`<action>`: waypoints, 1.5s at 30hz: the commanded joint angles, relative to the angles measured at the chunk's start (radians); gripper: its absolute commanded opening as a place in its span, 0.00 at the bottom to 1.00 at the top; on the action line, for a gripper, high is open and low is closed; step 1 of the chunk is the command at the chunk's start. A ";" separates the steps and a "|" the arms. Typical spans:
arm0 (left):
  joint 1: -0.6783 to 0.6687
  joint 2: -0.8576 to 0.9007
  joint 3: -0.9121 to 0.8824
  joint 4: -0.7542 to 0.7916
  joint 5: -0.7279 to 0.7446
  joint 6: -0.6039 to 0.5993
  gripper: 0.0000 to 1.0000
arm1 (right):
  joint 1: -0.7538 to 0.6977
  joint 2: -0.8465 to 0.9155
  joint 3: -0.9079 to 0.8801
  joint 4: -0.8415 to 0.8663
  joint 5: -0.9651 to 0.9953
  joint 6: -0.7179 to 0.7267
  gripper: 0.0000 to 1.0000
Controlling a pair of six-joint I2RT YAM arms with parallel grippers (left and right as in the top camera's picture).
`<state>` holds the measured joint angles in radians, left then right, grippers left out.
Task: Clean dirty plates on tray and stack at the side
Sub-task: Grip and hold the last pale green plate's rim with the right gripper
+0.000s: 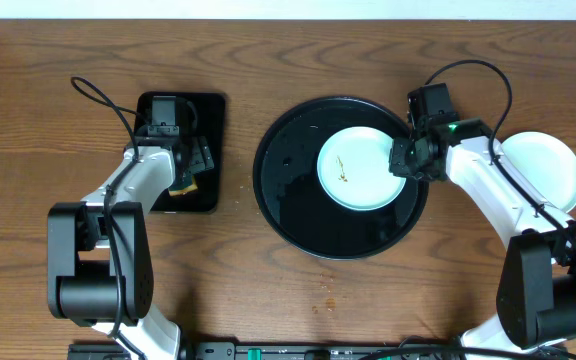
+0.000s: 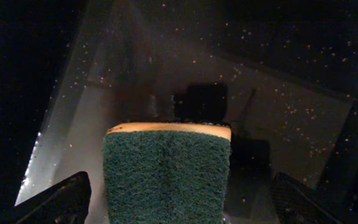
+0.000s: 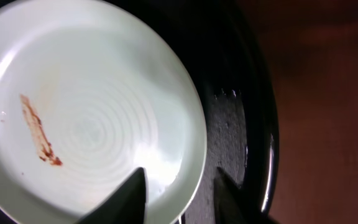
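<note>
A pale mint-blue plate with a thin brown smear lies in the right half of the round black tray. My right gripper is at that plate's right rim. In the right wrist view its fingers straddle the rim of the plate, one over the inside and one outside above the tray, with a gap showing, so the gripper is open. A second pale plate rests on the table at the right. My left gripper is open around a green scouring sponge.
A small rectangular black tray at the left holds the sponge, with my left gripper over it. Brown crumbs dot the wooden table in front of the round tray.
</note>
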<state>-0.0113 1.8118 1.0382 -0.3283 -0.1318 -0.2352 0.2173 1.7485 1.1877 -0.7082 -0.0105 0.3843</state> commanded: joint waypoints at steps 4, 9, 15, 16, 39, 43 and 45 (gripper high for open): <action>0.000 -0.002 -0.005 0.001 -0.011 0.002 0.92 | -0.008 0.008 -0.002 0.094 0.003 -0.294 0.40; 0.000 -0.002 -0.005 0.001 -0.011 0.002 0.92 | -0.019 0.018 -0.008 0.084 0.002 -0.356 0.39; 0.000 -0.002 -0.005 0.001 -0.011 0.002 0.92 | -0.021 0.068 -0.008 0.106 0.003 -0.356 0.38; 0.000 -0.002 -0.005 0.001 -0.011 0.002 0.92 | -0.021 0.084 -0.008 0.113 0.002 -0.356 0.38; 0.000 -0.002 -0.005 -0.004 -0.011 -0.003 0.92 | -0.020 0.156 -0.014 0.141 0.002 -0.352 0.11; -0.001 -0.002 -0.005 -0.005 0.051 -0.121 0.92 | -0.020 0.156 -0.014 0.137 0.002 -0.352 0.12; -0.001 -0.002 -0.005 -0.021 0.117 -0.121 0.92 | -0.019 0.156 -0.014 0.137 0.002 -0.352 0.13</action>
<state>-0.0113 1.8118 1.0382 -0.3351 -0.1005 -0.3077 0.2138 1.8992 1.1824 -0.5709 -0.0036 0.0368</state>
